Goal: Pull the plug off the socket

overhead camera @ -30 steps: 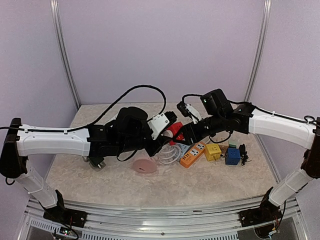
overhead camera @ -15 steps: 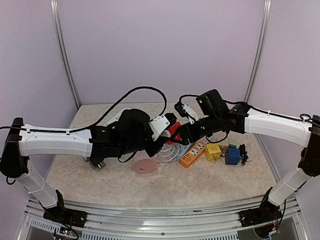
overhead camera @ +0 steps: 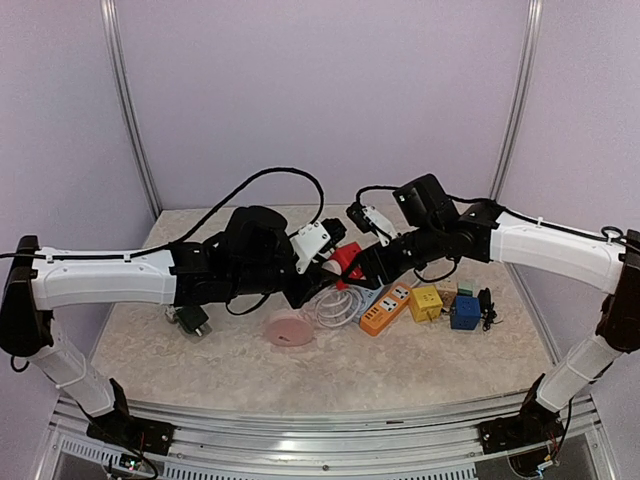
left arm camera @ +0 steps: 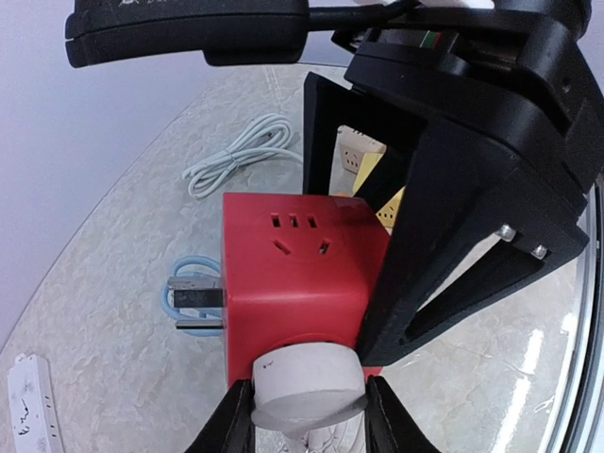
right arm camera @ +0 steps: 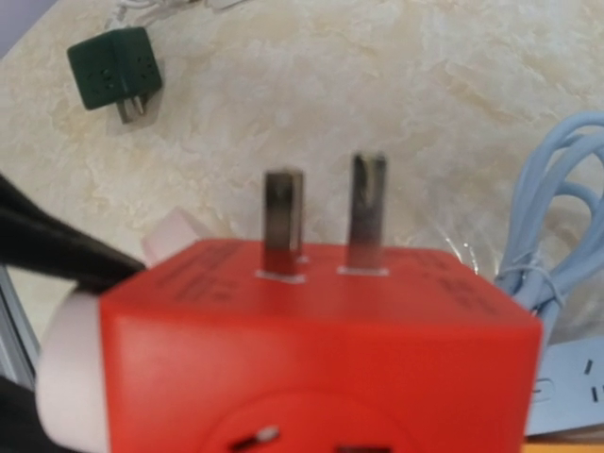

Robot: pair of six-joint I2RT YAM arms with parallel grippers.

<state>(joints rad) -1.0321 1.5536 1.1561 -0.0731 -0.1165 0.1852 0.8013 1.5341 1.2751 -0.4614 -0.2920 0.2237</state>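
A red cube socket [overhead camera: 348, 261] hangs in the air between both arms. In the left wrist view the red cube [left arm camera: 302, 274] has a round white plug [left arm camera: 308, 382] seated in its near face. My left gripper [left arm camera: 308, 420] is shut on that plug, one finger on each side. My right gripper [overhead camera: 366, 264] is shut on the cube, and its black fingers [left arm camera: 444, 236] clamp the cube's sides. In the right wrist view the cube [right arm camera: 311, 349] fills the lower frame with two metal prongs [right arm camera: 326, 212] pointing up and the white plug [right arm camera: 68, 377] at its left.
On the table lie a coiled white cable [overhead camera: 338, 306], a pink disc [overhead camera: 290, 331], an orange power strip [overhead camera: 386, 308], a yellow cube [overhead camera: 425, 302] and a blue cube [overhead camera: 464, 312]. A green adapter [right arm camera: 113, 68] and a light blue cable [right arm camera: 557, 217] lie below the cube.
Both grippers have stayed almost still with the cube between them. The plug still sits in the socket.
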